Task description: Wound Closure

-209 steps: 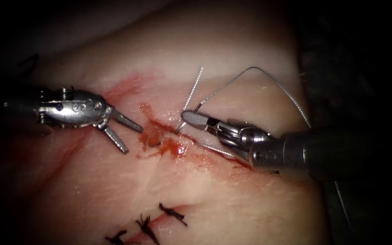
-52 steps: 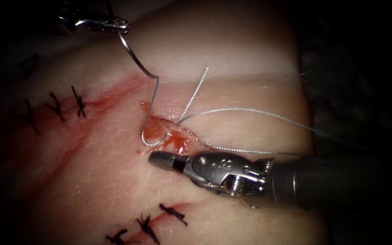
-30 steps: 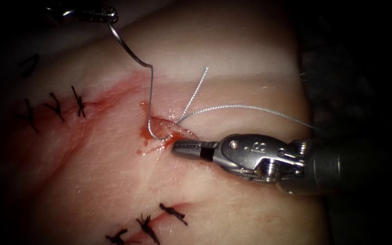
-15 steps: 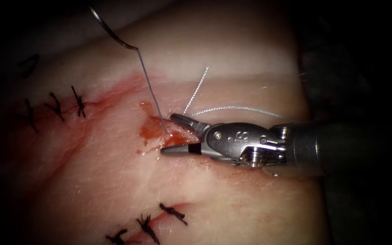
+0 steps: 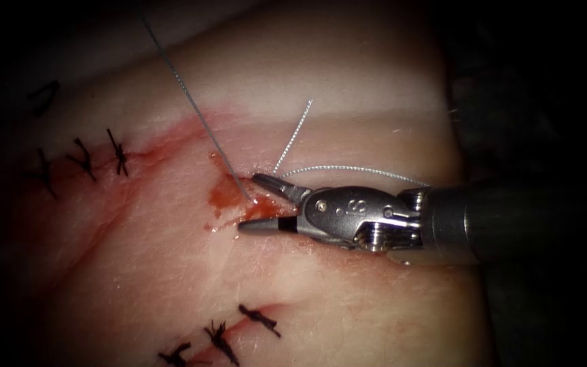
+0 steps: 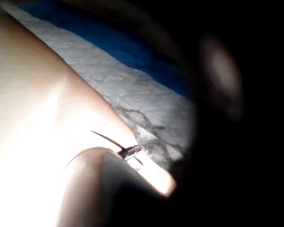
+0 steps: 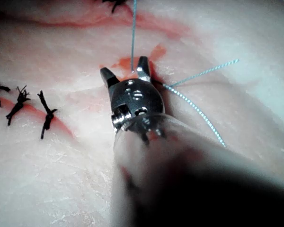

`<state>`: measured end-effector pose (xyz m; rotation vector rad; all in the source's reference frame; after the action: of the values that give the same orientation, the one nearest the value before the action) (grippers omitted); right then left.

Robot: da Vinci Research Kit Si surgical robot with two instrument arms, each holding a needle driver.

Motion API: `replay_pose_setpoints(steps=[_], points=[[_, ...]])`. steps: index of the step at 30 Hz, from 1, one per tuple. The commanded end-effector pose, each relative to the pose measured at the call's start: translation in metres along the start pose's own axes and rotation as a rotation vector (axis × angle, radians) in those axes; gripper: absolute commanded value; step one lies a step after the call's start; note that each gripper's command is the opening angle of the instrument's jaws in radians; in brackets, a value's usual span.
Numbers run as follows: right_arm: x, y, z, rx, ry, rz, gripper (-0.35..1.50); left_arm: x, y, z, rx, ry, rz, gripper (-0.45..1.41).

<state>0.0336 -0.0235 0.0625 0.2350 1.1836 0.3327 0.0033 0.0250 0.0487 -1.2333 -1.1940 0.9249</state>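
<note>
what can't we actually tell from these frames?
- Thread in the endoscope view: it runs from the cut up out of the top edge, so what holds its far end is cut off.
- Left wrist view: a small metal tip with a dark curved sliver sits half behind a fold of tissue; too small to say needle or thread.
- Right tool: open astride the thread; whether a tip touches the tissue is unclear.

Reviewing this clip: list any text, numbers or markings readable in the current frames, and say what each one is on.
"S": one stamped character on the wrist body of the right tool, endoscope view; it might equally be an 8.
Its jaws stand open at the cut, holding nothing, beside the taut thread leaving the tissue.
Right wrist view: round pins on that body, no characters.
Left wrist view: a needle, no text.
</note>
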Motion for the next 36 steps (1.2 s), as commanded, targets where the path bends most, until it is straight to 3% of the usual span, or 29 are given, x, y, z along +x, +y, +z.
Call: replay_pose_setpoints(steps=[1,2,3,9,16,17,18,19,29,36], points=[[0.0001,-0.0001,0.001,0.001,0.002,0.001,0.34,0.0003,-0.0002,0.0002,0.002,0.005,0.0,-0.45],[0.0001,-0.0001,0.0009,0.001,0.002,0.001,0.14,0.0005,0.0001,0.0,0.005,0.013,0.004,-0.45],[0.0001,-0.0001,0.0009,0.001,-0.004,0.001,0.07,0.0006,0.0002,-0.0001,0.009,0.019,0.003,-0.45],[0.0002,0.0,0.0013,-0.023,-0.063,0.002,0.05,0.0,0.0,0.0007,0.001,0.017,0.012,-0.45],[0.0002,0.0004,0.0016,-0.035,-0.063,0.005,0.04,-0.0009,-0.0006,0.0019,-0.015,0.0,0.022,-0.45],[0.0002,0.0004,0.0016,-0.036,-0.063,0.005,-0.01,-0.0009,-0.0006,0.0019,-0.016,-0.002,0.022,-0.45],[0.0001,0.0004,0.0015,-0.037,-0.063,0.004,-0.35,-0.0009,-0.0006,0.0019,-0.018,-0.005,0.022,-0.45],[0.0001,0.0004,0.0015,-0.037,-0.063,0.004,-0.35,-0.0009,-0.0006,0.0019,-0.018,-0.005,0.022,-0.45],[0.0042,0.0003,-0.005,-0.058,-0.082,0.049,-0.35,-0.0021,-0.0018,0.003,-0.027,-0.007,0.046,-0.45],[0.0098,0.0028,-0.0121,-0.091,-0.073,0.137,-0.35,-0.0043,-0.0048,0.0056,-0.007,-0.047,0.042,-0.45]])
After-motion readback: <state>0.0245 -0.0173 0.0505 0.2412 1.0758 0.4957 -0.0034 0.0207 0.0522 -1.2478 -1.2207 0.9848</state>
